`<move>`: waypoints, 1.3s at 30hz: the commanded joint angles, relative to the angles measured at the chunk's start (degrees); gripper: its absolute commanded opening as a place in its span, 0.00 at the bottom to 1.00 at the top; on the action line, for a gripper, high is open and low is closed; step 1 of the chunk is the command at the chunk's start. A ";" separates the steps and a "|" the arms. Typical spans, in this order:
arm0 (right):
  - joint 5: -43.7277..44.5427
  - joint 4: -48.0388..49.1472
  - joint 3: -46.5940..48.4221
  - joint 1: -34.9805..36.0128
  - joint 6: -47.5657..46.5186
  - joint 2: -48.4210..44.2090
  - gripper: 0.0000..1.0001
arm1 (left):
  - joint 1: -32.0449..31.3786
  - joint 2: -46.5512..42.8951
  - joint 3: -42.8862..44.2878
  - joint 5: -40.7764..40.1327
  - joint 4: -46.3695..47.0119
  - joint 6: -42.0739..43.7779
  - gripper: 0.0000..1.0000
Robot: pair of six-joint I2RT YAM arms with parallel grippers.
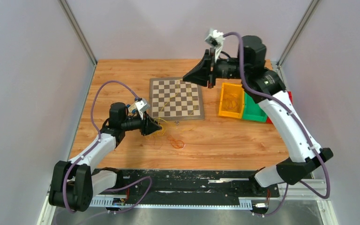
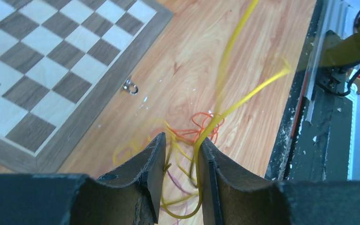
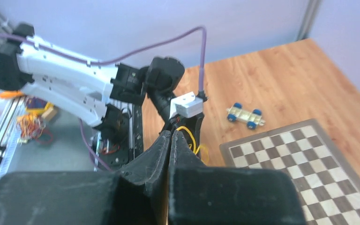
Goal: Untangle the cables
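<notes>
The light wooden bench carries a brown-and-cream chessboard near its middle. A yellow plastic bin and a green plastic bin sit side by side toward the right edge. The right gripper hangs raised over the board's far right corner, fingers pressed flat together; whether a strand is pinched there, nobody can tell. The left gripper is low by the board's near left corner, jaws partly apart, with yellow strands running through the gap. The cables, a thin yellow, orange and red tangle, lie between the board and the bench's near edge. A small metal ring rests just beside the board's near edge.
</notes>
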 commanded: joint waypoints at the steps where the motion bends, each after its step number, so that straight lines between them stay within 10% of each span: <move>1: 1.08 8.29 2.96 -4.41 9.27 -5.20 0.00 | 1.45 1.35 3.26 -0.38 -6.13 5.55 0.40; 19: 9.39 11.03 14.87 -22.05 10.29 -6.66 0.00 | 3.28 -0.42 4.86 -6.87 -20.08 14.16 0.21; 25: 5.03 11.03 5.72 -22.34 10.55 -9.46 0.00 | 2.78 -4.27 4.95 0.79 -18.68 16.32 0.42; 29: -0.06 11.87 -2.68 -22.30 13.01 -11.59 0.00 | -3.08 -6.91 6.98 -0.31 -12.64 13.75 0.78; 39: -0.63 12.55 -7.54 -22.20 12.54 -14.74 0.00 | -19.82 8.85 9.98 -7.76 3.19 10.68 0.92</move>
